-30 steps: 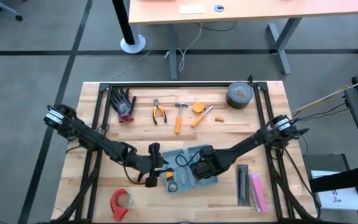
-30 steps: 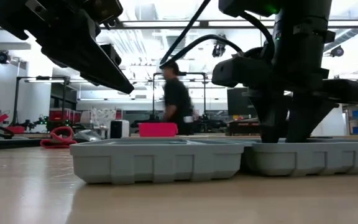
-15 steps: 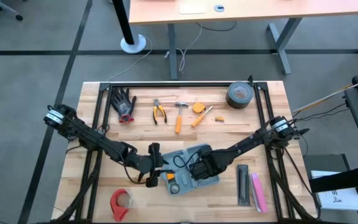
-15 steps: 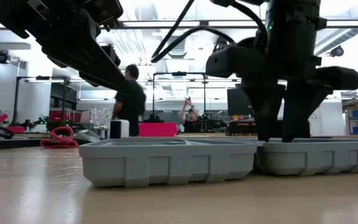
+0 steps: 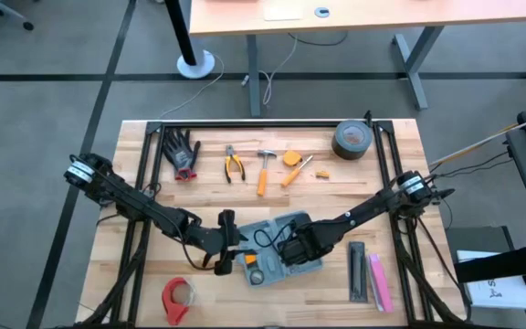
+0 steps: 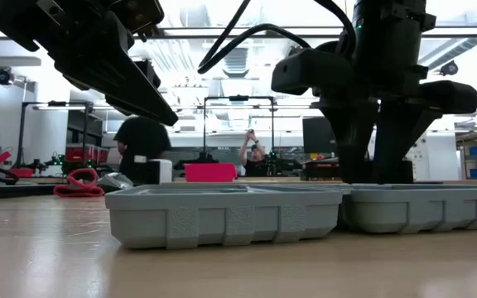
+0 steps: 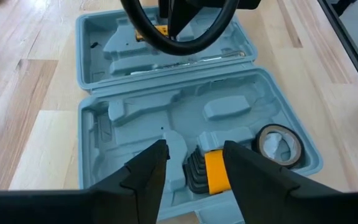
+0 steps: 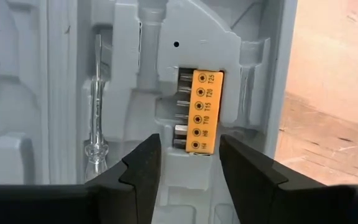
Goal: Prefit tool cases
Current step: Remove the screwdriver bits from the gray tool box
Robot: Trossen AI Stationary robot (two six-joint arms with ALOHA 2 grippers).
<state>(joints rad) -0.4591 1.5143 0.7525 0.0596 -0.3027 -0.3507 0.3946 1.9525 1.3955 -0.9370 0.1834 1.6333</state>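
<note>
The blue-grey tool case (image 5: 277, 247) lies open and flat on the table's near middle, both moulded halves facing up. A yellow bit holder (image 8: 202, 112) and a clear-handled screwdriver (image 8: 95, 106) sit in slots of one half. The other half holds a black and yellow key set (image 7: 207, 171) and a small tape roll (image 7: 278, 142). My right gripper (image 8: 188, 155) stands open just above the bit holder, pointing down. My left gripper (image 7: 194, 165) hovers open over the key set, slanting down from the table's left.
Along the far side lie black and red gloves (image 5: 182, 153), pliers (image 5: 234, 166), a hammer (image 5: 264, 170), small orange tools (image 5: 292, 160) and a grey tape roll (image 5: 352, 140). A red tape roll (image 5: 177, 297) sits near left, black and pink bars (image 5: 370, 274) near right. People move in the room behind.
My right gripper has risen a little above the case half with the bit holder, still pointing down. The case has shifted slightly toward the table's right.
</note>
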